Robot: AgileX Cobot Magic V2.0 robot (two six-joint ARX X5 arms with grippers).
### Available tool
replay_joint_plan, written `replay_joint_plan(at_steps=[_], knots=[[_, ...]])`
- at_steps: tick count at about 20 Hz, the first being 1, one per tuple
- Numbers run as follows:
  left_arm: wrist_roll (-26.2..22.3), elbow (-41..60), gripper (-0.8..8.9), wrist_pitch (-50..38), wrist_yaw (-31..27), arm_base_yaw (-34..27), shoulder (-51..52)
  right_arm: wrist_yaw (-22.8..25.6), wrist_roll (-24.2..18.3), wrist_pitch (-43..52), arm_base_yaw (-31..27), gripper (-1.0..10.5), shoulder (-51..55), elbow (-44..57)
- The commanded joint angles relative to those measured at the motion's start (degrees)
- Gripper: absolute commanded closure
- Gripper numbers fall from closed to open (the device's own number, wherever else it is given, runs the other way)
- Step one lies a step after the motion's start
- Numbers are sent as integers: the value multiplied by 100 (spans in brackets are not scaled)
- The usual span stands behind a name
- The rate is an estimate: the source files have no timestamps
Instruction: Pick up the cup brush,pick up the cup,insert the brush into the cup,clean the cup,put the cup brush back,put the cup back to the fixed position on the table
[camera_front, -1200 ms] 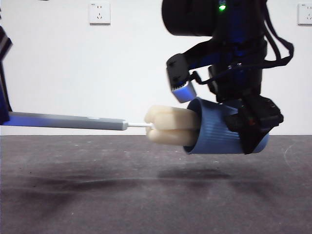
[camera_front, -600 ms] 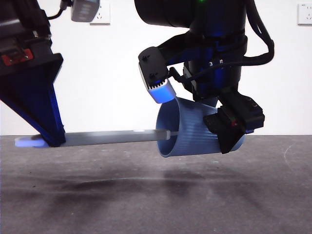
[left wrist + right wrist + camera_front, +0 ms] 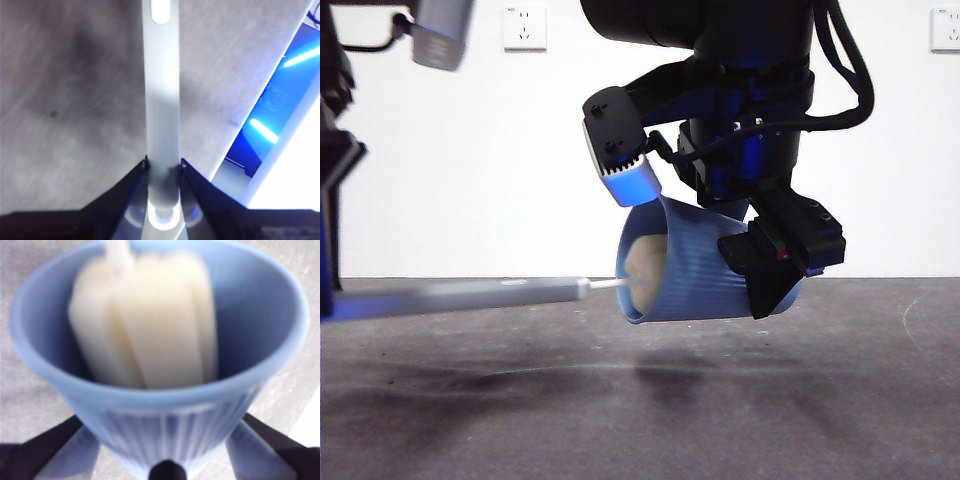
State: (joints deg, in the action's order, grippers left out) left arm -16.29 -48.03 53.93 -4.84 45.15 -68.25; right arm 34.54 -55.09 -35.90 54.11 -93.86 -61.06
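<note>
The table (image 3: pixel 640 400) is seen nearest in the front view, dark grey and scuffed, with faint shadows lying beneath the cup. Above the table and clear of it, the cup (image 3: pixel 695 270) is held on its side, its open mouth turned toward the handle's side and its base gripped by the right tool (image 3: pixel 780 275), whose black jaws are clamped on the ribbed wall. In the right wrist view the same cup (image 3: pixel 160 355) is seen from its open end between the jaws, with the cream sponge head filling much of its inside. The cup brush (image 3: pixel 510 292) is held nearly level beside the cup, its grey handle leading through a thin white neck to the sponge head, which lies inside the cup's mouth. The handle's far end from the cup is grasped by the left tool (image 3: pixel 163 167), both jaws pressed against the grey handle (image 3: pixel 162 100). Behind the cup a white wall with sockets (image 3: pixel 524 27) is seen.
</note>
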Motion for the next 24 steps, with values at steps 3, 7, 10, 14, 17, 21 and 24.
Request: replay_joint_plan(at_steps=[3, 7, 10, 14, 17, 21, 24], knots=[[-17, -15, 822, 597, -9, -166, 442, 22, 15, 52, -17, 964, -66, -20], [2, -15, 822, 824, -7, -179, 658, -2, 15, 52, -17, 964, -66, -20], [-22, -15, 822, 640, 57, -179, 658, -2, 17, 52, -15, 964, -66, -20], [-192, -15, 823, -122, 380, -173, 518, -11, 17, 55, -7, 964, -66, -20], [-192, -15, 823, -573, 566, -164, 179, -15, 17, 79, -4, 964, -66, -20], [-166, -15, 823, -1132, 699, -160, -245, -162, 20, 101, 35, 964, -66, -20], [-42, -15, 823, -1392, 820, -157, -319, -179, 28, 118, 48, 964, -66, -20]])
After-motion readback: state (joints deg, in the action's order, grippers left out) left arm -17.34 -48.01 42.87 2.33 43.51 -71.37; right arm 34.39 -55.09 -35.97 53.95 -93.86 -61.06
